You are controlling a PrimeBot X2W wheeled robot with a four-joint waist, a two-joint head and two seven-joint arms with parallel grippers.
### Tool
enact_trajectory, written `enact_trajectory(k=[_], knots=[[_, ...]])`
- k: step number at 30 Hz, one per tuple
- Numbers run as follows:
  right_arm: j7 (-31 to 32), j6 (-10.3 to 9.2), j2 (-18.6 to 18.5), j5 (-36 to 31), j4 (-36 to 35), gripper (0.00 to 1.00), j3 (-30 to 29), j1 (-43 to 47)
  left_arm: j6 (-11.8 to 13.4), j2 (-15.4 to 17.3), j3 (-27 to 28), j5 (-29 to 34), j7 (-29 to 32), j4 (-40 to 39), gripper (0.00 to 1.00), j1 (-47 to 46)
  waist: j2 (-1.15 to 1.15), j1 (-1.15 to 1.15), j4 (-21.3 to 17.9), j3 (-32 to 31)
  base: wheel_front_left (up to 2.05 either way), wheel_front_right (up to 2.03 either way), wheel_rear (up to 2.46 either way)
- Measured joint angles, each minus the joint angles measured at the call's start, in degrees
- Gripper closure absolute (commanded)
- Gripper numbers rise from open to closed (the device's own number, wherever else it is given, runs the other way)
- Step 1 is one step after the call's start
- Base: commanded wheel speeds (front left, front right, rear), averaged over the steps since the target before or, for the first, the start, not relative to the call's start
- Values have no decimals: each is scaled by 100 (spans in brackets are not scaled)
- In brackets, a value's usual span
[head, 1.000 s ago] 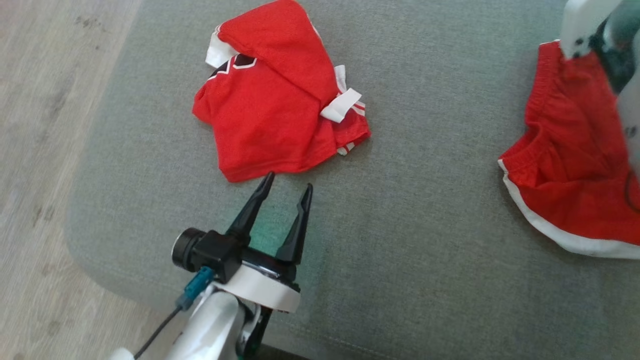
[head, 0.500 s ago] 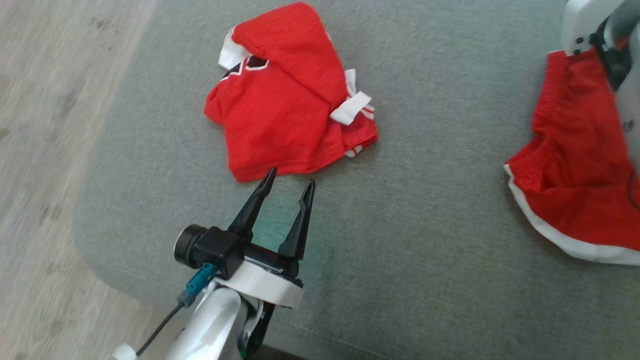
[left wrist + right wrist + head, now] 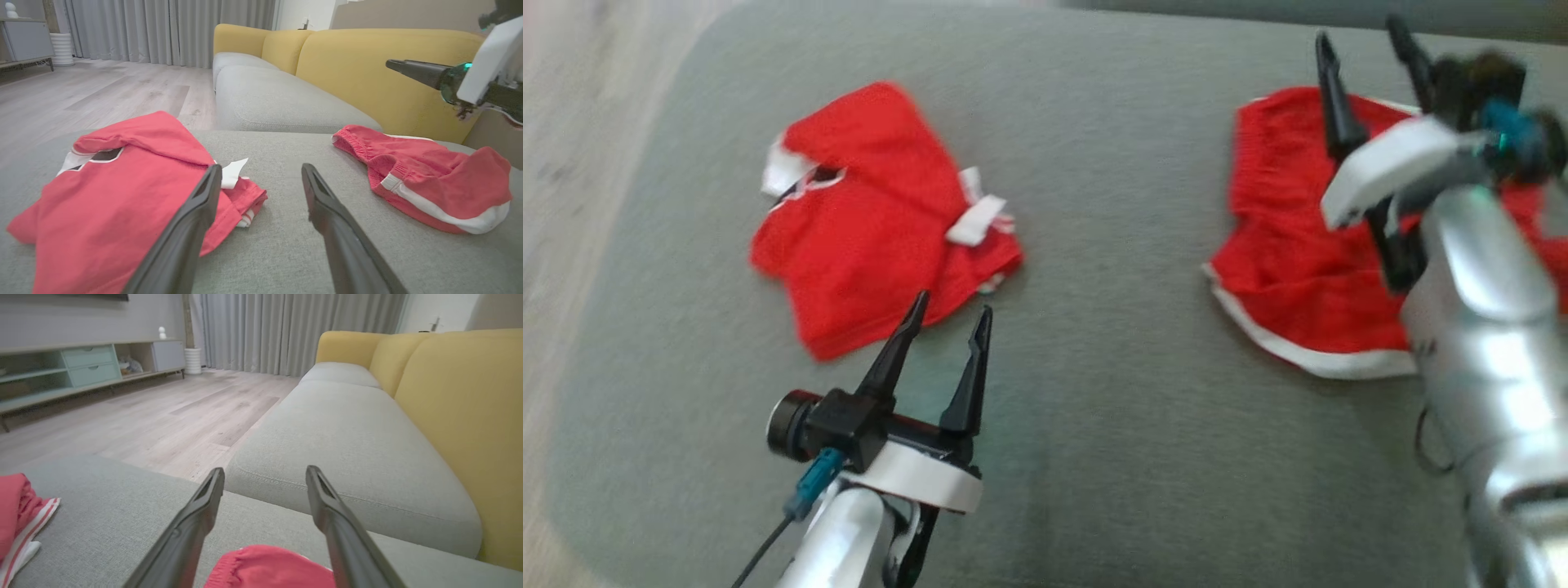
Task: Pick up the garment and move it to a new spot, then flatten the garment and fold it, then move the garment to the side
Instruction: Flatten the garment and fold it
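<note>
Each arm is a glossy silver-grey forearm (image 3: 1486, 327) capped by a white collar (image 3: 915, 482) that bears two long, tapering black fingers (image 3: 894, 353). The left gripper (image 3: 954, 303) has a black cylindrical camera (image 3: 788, 425) at nine o'clock of its collar, with a teal connector (image 3: 810, 492) and thin black cable (image 3: 760, 555) at seven o'clock below it (the right gripper (image 3: 1359, 31) shows a like teal plug (image 3: 1503, 135), blurred). A few dark marks dot the right forearm.

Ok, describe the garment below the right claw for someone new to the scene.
On the grey cushion before the yellow sofa back, two red garments lie apart. Yours is the shorts on the robot's right, beneath the open right claw. Unlike the folded shirt with its black-and-white print, they have a gathered waistband and a white hem band.
</note>
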Motion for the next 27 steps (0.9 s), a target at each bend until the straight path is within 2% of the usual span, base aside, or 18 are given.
enact_trajectory(k=[2,3,10,16,23,27], knots=[[-12,0,101,153,-506,0,-218,496,-4,0,101,32,0,-9,0,59,0,0,-212,-101,0,0,0],[-12,0,101,153,-506,0,-218,496,-4,0,101,32,0,-9,0,59,0,0,-212,-101,0,0,0],[-13,0,407,229,-2184,0,-801,2604,-23,7,361,62,0,-19,0,289,0,-1,-878,-404,0,0,0],[18,0,515,378,-3206,0,-923,4047,-81,1,443,113,-1,-8,0,445,0,-1,-1208,-537,0,0,0],[350,0,590,478,-3900,0,-867,4386,-115,-3,470,170,-1,-2,0,434,0,1,-1157,-428,0,0,0],[680,0,590,248,-4095,0,-951,4303,-155,-8,441,208,0,-14,0,325,0,1,-1049,-261,0,0,0]])
